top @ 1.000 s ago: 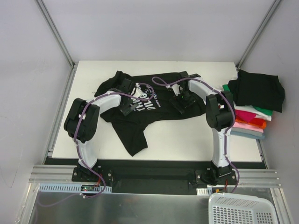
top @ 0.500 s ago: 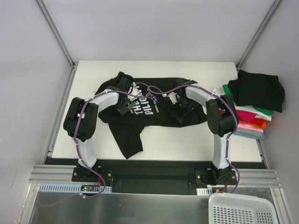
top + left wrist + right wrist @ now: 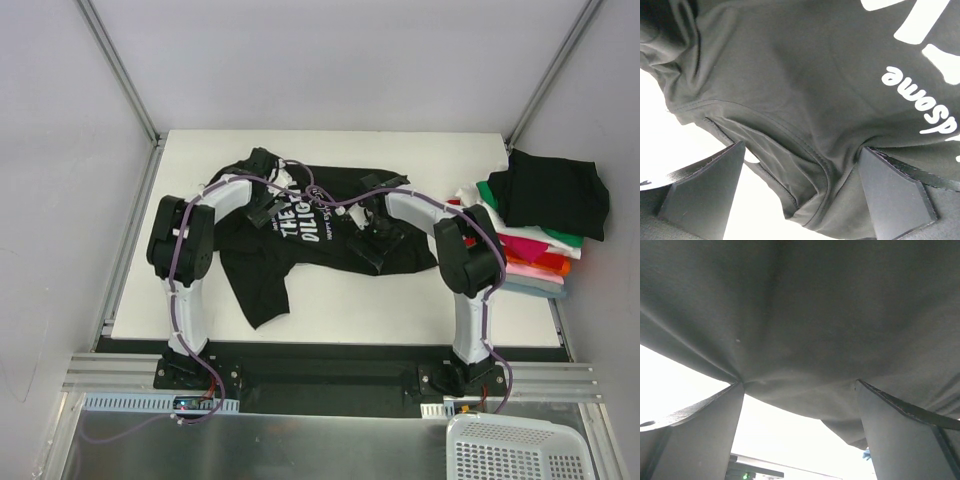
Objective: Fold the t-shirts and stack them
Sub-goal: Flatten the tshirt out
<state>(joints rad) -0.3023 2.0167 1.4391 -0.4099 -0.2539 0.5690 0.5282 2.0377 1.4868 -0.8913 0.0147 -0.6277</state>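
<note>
The black t-shirt with white lettering (image 3: 262, 278) lies crumpled and spread across the middle of the white table (image 3: 400, 300). My left gripper (image 3: 268, 205) rests on its left part near the lettering. In the left wrist view (image 3: 802, 165) the jaws stand wide apart, with a seamed fold of black cloth (image 3: 805, 125) between the fingertips. My right gripper (image 3: 372, 240) rests on the shirt's right part. In the right wrist view (image 3: 800, 390) it is also wide open, its tips touching the cloth (image 3: 805, 315). A stack of folded t-shirts (image 3: 550, 195), black on top, stands at the right edge.
Under the black top shirt the stack shows green, white, red, pink, orange and blue-grey layers (image 3: 535, 258). A white plastic basket (image 3: 515, 450) sits below the table at the bottom right. Metal frame posts (image 3: 120, 70) rise at the back corners.
The left gripper has slid toward the back and the right one toward the front, and the shirt has moved with them. More of the white lettering shows, and the lower flap has shifted left.
</note>
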